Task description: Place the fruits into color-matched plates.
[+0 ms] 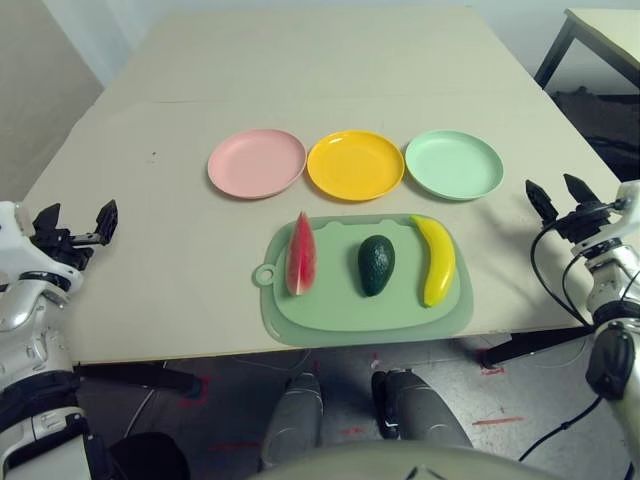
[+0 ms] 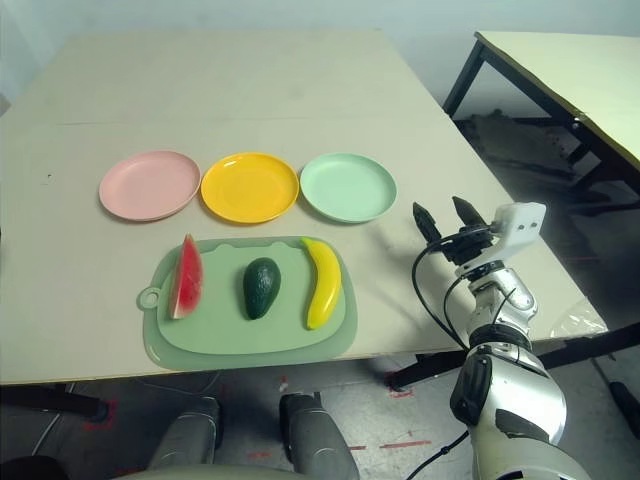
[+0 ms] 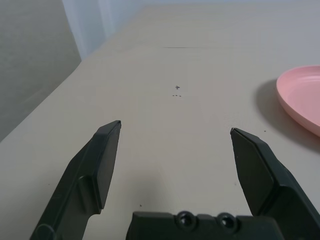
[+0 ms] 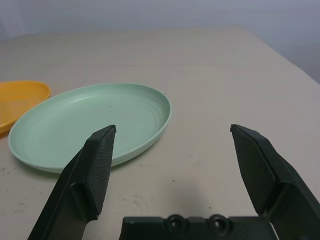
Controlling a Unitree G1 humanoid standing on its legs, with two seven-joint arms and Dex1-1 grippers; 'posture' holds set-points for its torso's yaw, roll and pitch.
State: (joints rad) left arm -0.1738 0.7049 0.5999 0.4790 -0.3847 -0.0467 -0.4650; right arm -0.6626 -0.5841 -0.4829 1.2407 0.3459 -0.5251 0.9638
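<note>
from here it looks like the start: the watermelon wedge, avocado and banana all lie on the green mat, none plated. the left gripper and right gripper stand wide and hold nothing. next, i'd say, one must come in over a fruit, perhaps the wedge for the pink plate. the left eye view shows the left arm's gripper; the right wrist view shows the right fingers' ridged inner pads.
</note>
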